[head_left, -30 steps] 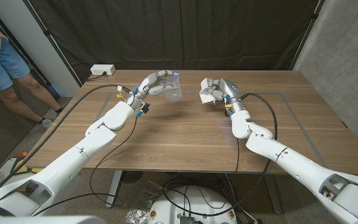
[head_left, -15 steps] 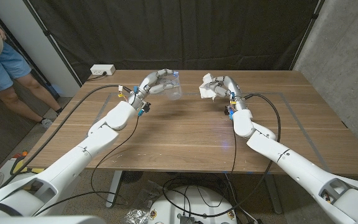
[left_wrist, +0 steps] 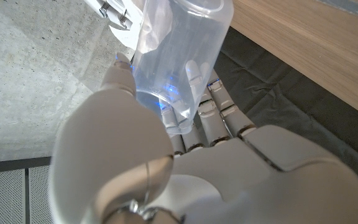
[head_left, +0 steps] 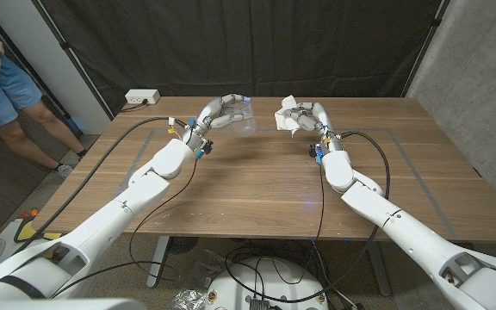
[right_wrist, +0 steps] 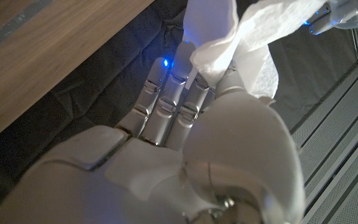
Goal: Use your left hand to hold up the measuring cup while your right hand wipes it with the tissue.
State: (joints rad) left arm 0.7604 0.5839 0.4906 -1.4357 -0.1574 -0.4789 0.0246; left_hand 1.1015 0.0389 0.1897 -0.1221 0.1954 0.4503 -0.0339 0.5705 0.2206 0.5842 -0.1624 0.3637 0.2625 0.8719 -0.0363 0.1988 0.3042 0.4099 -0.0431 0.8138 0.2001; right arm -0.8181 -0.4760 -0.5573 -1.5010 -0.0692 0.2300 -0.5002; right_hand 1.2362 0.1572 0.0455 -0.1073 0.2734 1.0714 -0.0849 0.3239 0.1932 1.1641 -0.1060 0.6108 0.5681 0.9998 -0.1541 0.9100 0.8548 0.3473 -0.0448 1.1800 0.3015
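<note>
Left robot hand (head_left: 218,113) grips clear plastic cup (head_left: 242,118) raised above bench (head_left: 257,185); right robot hand (head_left: 310,116) pinches tissue (head_left: 286,114) just beside it. Cup likely light, slick, thin-walled; hold around body. Tissue soft.
</note>
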